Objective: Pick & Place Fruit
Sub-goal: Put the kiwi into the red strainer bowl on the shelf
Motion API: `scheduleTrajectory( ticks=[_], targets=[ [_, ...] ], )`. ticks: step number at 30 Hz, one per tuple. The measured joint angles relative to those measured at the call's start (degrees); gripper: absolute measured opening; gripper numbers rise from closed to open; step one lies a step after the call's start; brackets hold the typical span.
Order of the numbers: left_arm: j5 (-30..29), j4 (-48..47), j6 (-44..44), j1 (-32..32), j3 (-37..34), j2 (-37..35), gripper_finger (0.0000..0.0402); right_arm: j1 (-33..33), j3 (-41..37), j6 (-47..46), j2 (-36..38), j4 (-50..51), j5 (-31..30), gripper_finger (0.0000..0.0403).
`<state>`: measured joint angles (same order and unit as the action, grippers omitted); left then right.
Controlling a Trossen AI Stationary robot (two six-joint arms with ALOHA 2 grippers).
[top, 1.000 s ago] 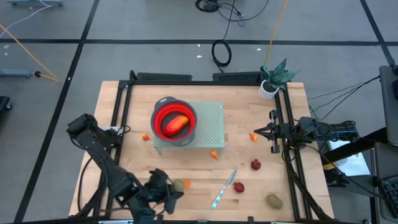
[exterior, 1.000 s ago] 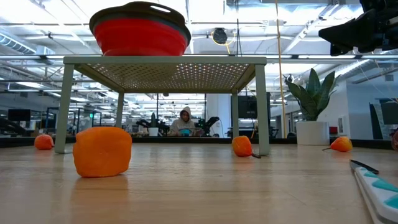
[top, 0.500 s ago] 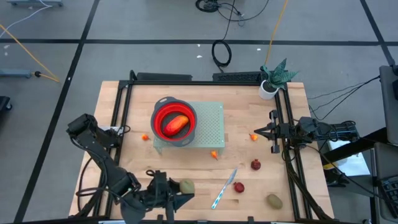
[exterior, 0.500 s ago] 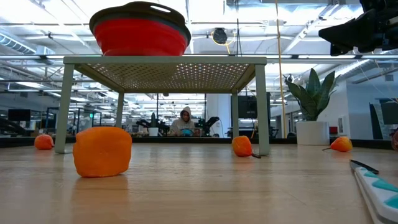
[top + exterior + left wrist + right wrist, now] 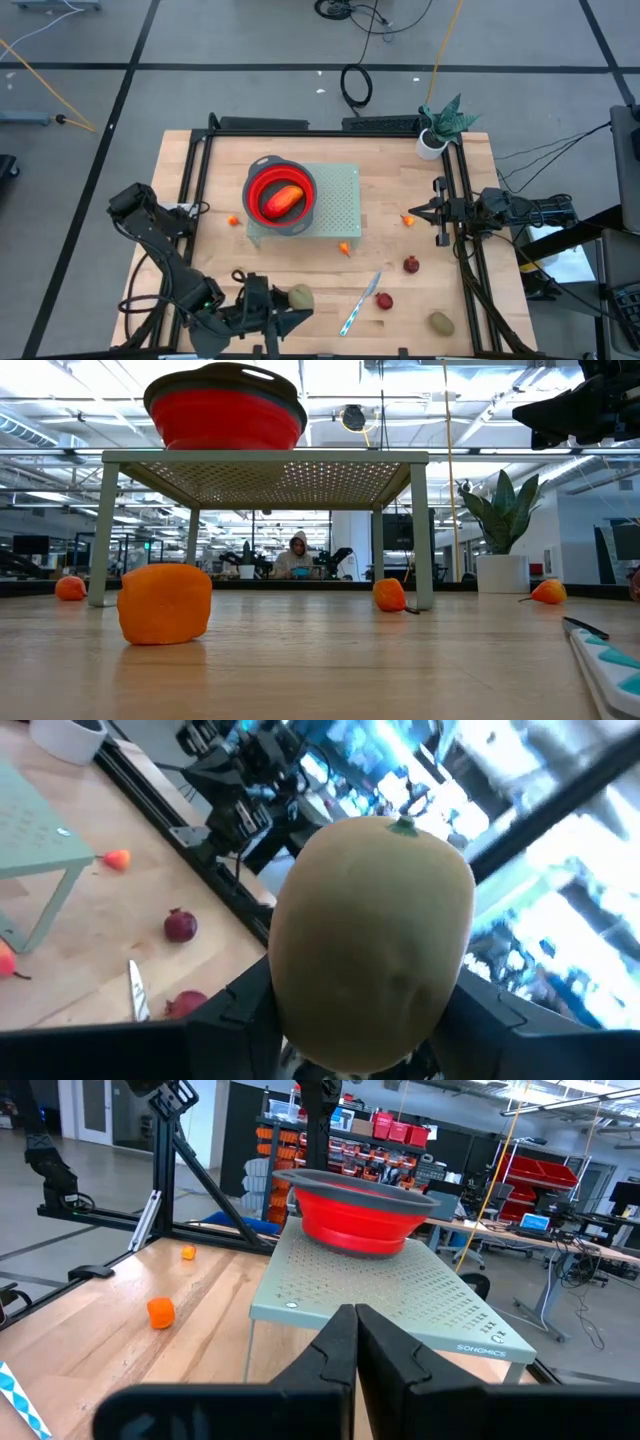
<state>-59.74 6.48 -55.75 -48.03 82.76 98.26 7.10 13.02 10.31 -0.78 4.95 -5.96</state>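
Observation:
My left gripper (image 5: 290, 308) is at the table's near edge, left of centre, shut on an olive-brown fruit (image 5: 375, 940) that fills the left wrist view and shows small in the high view (image 5: 299, 296). Other fruit lie on the table: a dark red one (image 5: 411, 264), a red one (image 5: 384, 300), an olive-brown one (image 5: 441, 322) and small orange ones (image 5: 345, 249). An orange-red fruit (image 5: 285, 198) lies inside the red bowl (image 5: 252, 190). My right gripper (image 5: 425, 212) waits shut at the table's right edge. My left gripper pinches the olive-brown fruit's two opposite sides (image 5: 290, 990) between its two fingers (image 5: 235, 1015). The fingers lie about level and point toward the table's right edge. The fruit is lifted clear of the table, its stem end (image 5: 403, 825) pointing away from the wrist.
The red bowl stands on a pale green perforated stand (image 5: 340, 205) at the table's middle. A silver-and-blue knife (image 5: 360, 303) lies near the front edge. An orange block (image 5: 165, 603) sits close in the low view. A potted plant (image 5: 440, 125) stands at the far right corner.
My left gripper has risen with the olive-brown fruit and tipped from slanting down to about level, swinging the fruit a little toward the table's right edge. The fruit, already off the table a second ago, is now lifted higher.

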Motion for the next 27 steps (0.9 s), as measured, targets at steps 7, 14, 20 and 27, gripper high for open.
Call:
scheduleTrajectory(
  ticks=[7,14,20,27],
  targets=[
    [-11.4,5.8,-6.9,0.3,0.0,0.0,0.0195,0.0,0.0,0.0,0.0,0.0,0.0,0.0],
    [-19.3,6.0,-16.8,0.9,0.0,0.0,0.0196,0.0,0.0,0.0,0.0,0.0,0.0,0.0],
    [-21.7,7.6,-18.6,2.1,0.0,-0.1,0.0197,0.0,0.0,0.0,0.0,0.0,0.0,0.0],
    [-21.6,7.6,-19.7,2.4,0.0,-0.1,0.0197,0.0,0.0,0.0,0.0,0.0,0.0,0.0]
  ],
)
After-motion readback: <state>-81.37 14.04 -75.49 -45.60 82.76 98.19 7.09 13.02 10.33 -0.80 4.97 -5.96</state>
